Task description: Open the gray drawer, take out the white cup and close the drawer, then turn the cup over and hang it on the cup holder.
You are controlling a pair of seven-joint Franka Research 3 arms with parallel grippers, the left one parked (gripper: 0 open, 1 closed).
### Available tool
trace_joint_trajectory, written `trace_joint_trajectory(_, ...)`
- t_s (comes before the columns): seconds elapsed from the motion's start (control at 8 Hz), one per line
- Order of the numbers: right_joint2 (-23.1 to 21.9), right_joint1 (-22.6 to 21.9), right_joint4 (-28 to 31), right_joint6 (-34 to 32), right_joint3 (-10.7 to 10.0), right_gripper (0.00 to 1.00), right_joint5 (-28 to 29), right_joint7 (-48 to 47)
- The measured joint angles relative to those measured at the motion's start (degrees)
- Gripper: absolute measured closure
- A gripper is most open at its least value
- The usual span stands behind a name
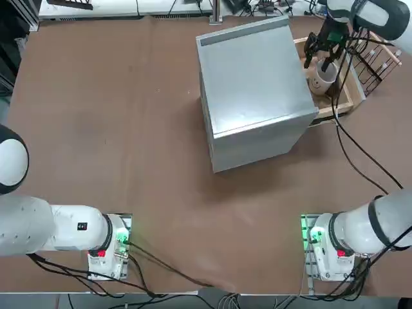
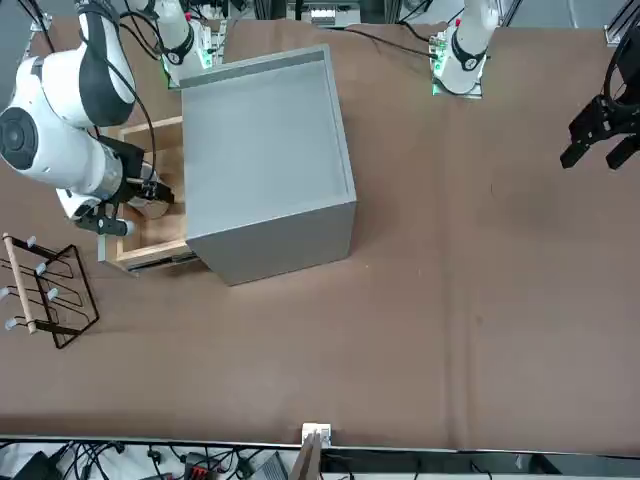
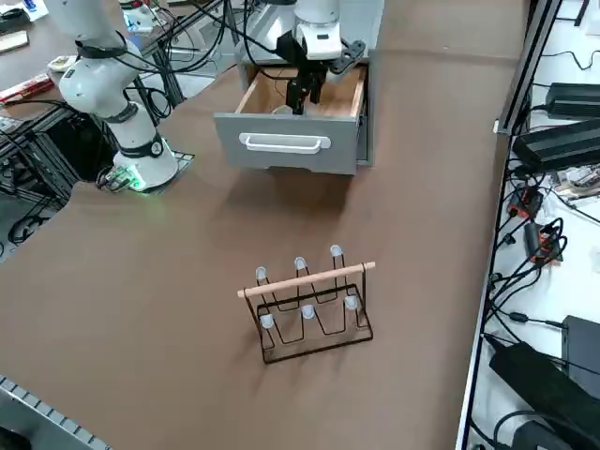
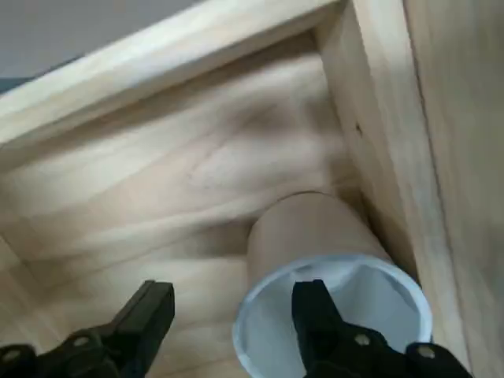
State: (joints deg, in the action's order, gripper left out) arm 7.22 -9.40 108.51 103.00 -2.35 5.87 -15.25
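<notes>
Two fingers of right gripper spread — one seemingly inside white cup in open gray drawer.

White cup inside gray drawer

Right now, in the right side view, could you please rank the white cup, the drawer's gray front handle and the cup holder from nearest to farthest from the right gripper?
1. The white cup, in the open drawer directly under the right gripper.
2. The handle, on the drawer's gray front, outside the tray.
3. The cup holder, standing alone on the table, well clear of the drawer.
</notes>
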Motion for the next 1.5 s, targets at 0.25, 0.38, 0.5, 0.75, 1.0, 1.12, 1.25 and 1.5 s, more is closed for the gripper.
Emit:
trace_joint_trajectory(0.25, 0.0, 0.0, 0.3, 0.0, 0.0, 0.09, 0.0, -0.3)
trace_joint_trajectory(0.38, 0.0, 0.0, 0.3, 0.1, 0.0, 0.11, 0.0, -0.4)
trace_joint_trajectory(0.5, 0.0, 0.0, 0.4, 0.2, 0.0, 0.16, 0.0, -0.4)
trace_joint_trajectory(0.75, 0.1, 0.0, 0.6, 0.3, 0.0, 0.44, 0.0, -0.5)
trace_joint_trajectory(1.0, -0.1, 0.0, 0.5, 0.1, 0.0, 0.77, 0.0, -1.3)
trace_joint_trajectory(1.12, -0.4, -0.1, -0.3, -0.9, 0.0, 0.94, 0.1, -2.2)
trace_joint_trajectory(1.25, -0.9, -0.1, -2.1, -3.1, 0.0, 0.95, 0.1, -3.2)
trace_joint_trajectory(1.5, -1.7, -0.1, -8.5, -9.7, 0.0, 0.95, 0.1, -6.9)
